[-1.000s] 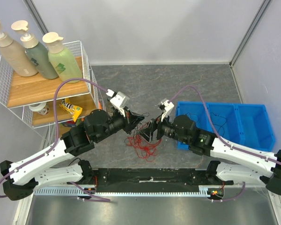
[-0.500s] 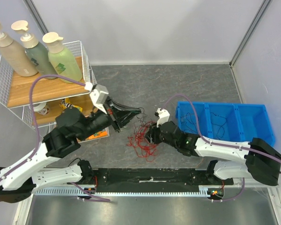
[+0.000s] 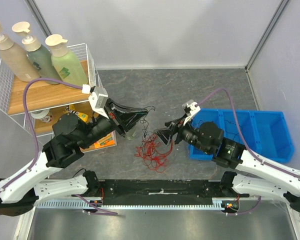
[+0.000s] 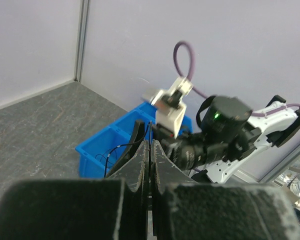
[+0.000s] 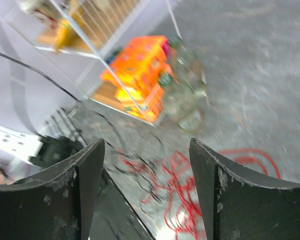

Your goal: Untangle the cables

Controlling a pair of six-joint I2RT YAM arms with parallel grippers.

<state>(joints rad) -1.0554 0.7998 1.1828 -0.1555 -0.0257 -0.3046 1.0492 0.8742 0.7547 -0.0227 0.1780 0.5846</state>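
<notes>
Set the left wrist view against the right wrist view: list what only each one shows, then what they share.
Only the left wrist view: the left gripper, shut on what looks like a black cable, plus the blue bin and the right arm.
Only the right wrist view: the right gripper, open with nothing between its fingers, the red cables, an orange box and a blurred clear bottle by the wire rack.
Both: the grey table and thin black cable.

Your left gripper (image 3: 144,112) is pointing rightward with its jaws pressed together, while your right gripper (image 3: 166,131) is hovering opposite it, its jaws standing wide apart.
</notes>
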